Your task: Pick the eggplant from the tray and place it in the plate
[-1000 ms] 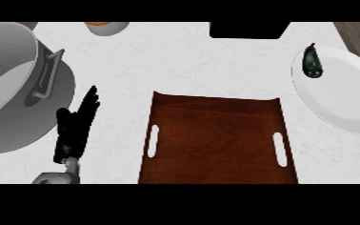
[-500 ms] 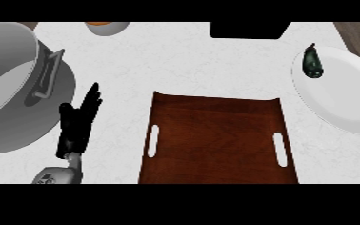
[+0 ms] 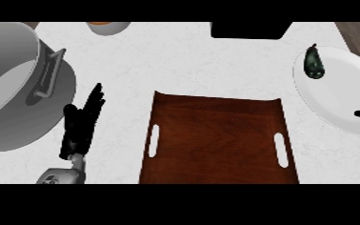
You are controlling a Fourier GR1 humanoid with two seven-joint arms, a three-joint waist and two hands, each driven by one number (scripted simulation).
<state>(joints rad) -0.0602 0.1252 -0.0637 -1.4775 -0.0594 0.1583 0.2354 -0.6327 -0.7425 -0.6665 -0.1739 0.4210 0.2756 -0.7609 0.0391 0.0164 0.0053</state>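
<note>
Resting at the lower left of the head view, the left hand (image 3: 79, 124) shows its black fingers straight and close together, pointing up and a little to the right, with the thumb sticking out to the left. It holds nothing; whether it touches the counter (image 3: 175, 62) under it I cannot tell. Its grey forearm comes in from the lower edge, with a rounded grey wrist piece just below the hand. The hand lies between a big pot (image 3: 28, 86) on its left and the tray (image 3: 218, 140) on its right, apart from both. Of the right hand only a small black tip shows, at the right edge over the plate.

The eggplant (image 3: 314, 62) is dark, glossy and teardrop-shaped, with its thin stem end pointing up. It lies on the upper left part of the white plate (image 3: 330, 100), close to the rim, and is well apart from the tray. The plate is round, smooth and cut off by the right edge of the view.

The tray is dark reddish-brown wood with a visible grain, flat, with raised upper corners and a pale slot handle near each side. The pot is grey metal with a loop handle on its wall. The counter is white with faint speckles. A small orange-topped bowl (image 3: 107, 26) and a black block (image 3: 251, 30) sit at the far edge.
</note>
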